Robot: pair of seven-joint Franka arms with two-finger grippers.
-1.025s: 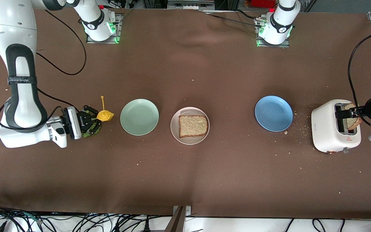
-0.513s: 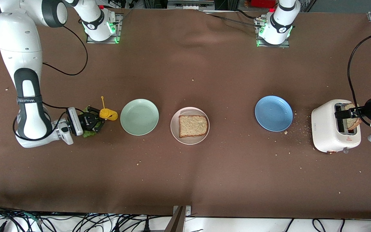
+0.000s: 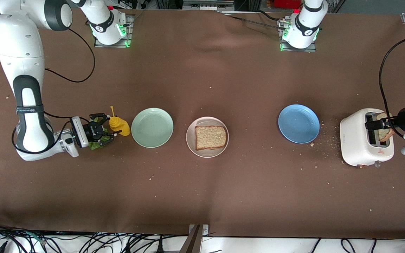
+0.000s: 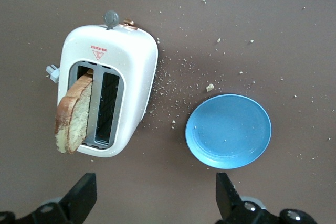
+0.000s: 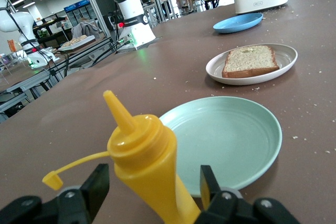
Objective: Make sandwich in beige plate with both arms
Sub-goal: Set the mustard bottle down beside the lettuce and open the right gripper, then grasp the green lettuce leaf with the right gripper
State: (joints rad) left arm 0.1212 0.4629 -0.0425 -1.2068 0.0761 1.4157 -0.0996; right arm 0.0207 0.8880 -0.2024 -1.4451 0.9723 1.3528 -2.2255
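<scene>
Brown cloth covers the worktop (image 3: 202, 196), and at its middle sits the beige plate (image 3: 207, 152) with one bread slice (image 3: 211, 137) on it. Beside it toward the right arm's end lies a mint green plate (image 3: 152, 127), then a yellow sauce bottle (image 3: 119, 125) standing between the spread fingers of the right hand (image 3: 104, 130), which seems not to grip it. Lettuce (image 3: 97, 144) lies under that hand. Toward the left arm's end come a blue plate (image 3: 299, 123) and a white toaster (image 3: 362, 142) with a slice (image 4: 73, 114) sticking out; the left hand (image 4: 155, 195) hangs wide open over it.
</scene>
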